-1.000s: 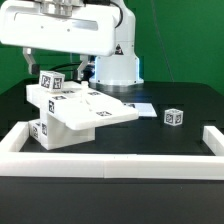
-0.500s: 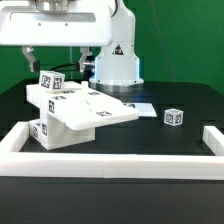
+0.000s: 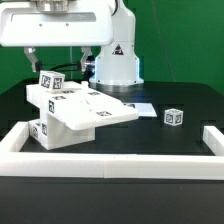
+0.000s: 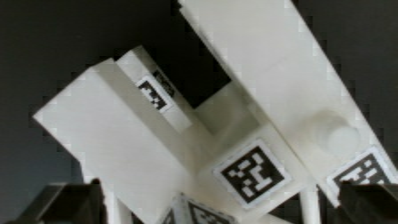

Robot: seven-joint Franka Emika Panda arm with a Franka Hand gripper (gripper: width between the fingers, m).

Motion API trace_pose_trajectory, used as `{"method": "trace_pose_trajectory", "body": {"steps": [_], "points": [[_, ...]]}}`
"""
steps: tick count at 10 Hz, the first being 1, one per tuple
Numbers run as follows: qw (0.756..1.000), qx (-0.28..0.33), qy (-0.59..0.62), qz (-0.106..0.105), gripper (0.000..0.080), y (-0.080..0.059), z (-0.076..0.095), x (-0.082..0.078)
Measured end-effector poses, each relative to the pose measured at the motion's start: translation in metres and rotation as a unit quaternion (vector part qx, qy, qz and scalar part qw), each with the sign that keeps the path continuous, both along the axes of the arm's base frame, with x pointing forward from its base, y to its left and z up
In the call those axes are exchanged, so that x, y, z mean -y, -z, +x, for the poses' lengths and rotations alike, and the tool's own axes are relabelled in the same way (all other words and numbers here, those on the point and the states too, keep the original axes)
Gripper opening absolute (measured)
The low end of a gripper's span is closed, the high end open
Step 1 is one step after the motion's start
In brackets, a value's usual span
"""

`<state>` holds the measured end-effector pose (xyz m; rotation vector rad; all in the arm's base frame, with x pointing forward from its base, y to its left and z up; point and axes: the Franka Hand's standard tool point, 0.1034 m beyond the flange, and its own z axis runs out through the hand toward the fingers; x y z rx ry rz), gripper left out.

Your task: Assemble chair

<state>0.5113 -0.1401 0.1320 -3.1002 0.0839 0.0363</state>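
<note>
The gripper (image 3: 58, 58) hangs wide open and empty, its body cut off at twelve o'clock. Beneath it, one part-built chair (image 3: 75, 112) lies tilted on the worktop (image 3: 150, 135); one small tagged cube (image 3: 174, 117) sits apart at three o'clock.

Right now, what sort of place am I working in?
Most likely a lab test bench: a black table fenced by white border rails, a green backdrop, and tagged chair parts.
</note>
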Motion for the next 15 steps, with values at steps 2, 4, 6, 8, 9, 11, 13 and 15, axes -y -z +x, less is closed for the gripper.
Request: {"method": "trace_pose_trajectory", "body": {"steps": [2,4,6,8,9,11,13,15], "points": [[1.0,0.0,-0.02,-0.001,0.0649,-0.001,0.003,0.004],[1.0,-0.007,-0.026,0.002,0.0649,-0.004,0.011,0.006],[1.0,-0.009,-0.023,0.003,0.0649,-0.003,0.01,0.006],[1.0,-0.009,-0.023,0.003,0.0649,-0.003,0.01,0.006],[0.999,-0.009,-0.031,0.003,0.0649,-0.003,0.01,0.006],[0.998,-0.007,-0.059,0.004,0.0649,-0.004,0.01,0.007],[0.986,-0.005,-0.165,0.002,0.0649,-0.005,0.011,0.01],[0.972,-0.004,-0.237,0.002,0.0649,-0.005,0.01,0.013]]}}
